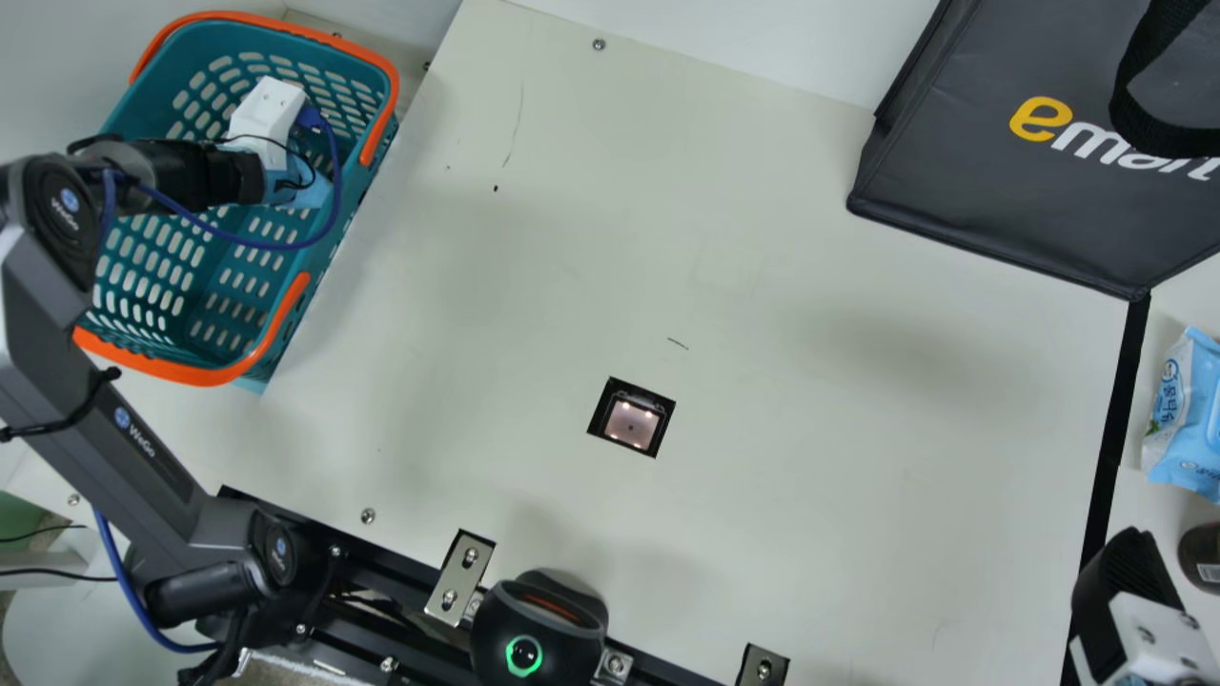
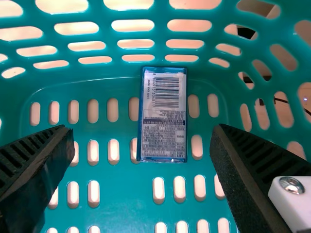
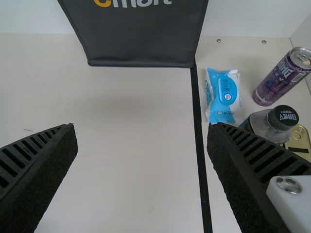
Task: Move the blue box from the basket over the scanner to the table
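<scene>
Blue box point(image 2: 163, 114): in basket point(image 1: 210, 375), main view's ten o'clock;
My left end effector point(image 1: 284, 176): spread above;
My right end effector point(image 1: 1129, 572): spread.

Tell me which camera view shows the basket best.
The main view: the basket is almost whole there, orange handles and walls, partly behind the left arm. The left wrist view gives a close-up of its slotted inside, with the blue box.

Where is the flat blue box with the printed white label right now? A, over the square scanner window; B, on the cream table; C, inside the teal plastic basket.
C: the blue box lies against the perforated inside of the teal basket.
</scene>
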Controlling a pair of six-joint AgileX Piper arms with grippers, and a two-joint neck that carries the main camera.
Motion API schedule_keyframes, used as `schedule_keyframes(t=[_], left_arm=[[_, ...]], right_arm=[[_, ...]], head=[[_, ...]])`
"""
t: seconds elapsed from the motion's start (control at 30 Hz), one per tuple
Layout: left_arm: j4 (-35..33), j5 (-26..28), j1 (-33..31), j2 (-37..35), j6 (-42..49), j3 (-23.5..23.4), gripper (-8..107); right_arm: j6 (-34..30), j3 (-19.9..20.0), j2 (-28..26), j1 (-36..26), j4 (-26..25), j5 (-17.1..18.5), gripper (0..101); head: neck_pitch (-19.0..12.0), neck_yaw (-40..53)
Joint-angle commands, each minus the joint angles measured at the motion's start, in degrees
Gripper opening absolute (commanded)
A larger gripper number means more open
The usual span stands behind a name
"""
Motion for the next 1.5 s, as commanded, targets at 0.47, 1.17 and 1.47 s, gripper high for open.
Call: schedule_keyframes(t=[0.47, 1.17, 1.47], left_arm=[[2.44, -5.46, 0.18, 2.13, -4.74, -2.42, 90], [16.72, 4.46, 0.86, 4.48, -11.36, -5.9, 90], [19.24, 5.84, 0.37, 5.84, -13.61, -7.48, 90]], right_arm=[[0.0, 0.0, 0.0, 0.0, 0.0, 0.0, 95], [0.0, 0.0, 0.0, 0.0, 0.0, -0.08, 95], [0.0, 0.0, 0.0, 0.0, 0.0, -0.14, 95]], head=[[-1.66, 0.23], [-1.66, 0.23], [-1.66, 0.23]])
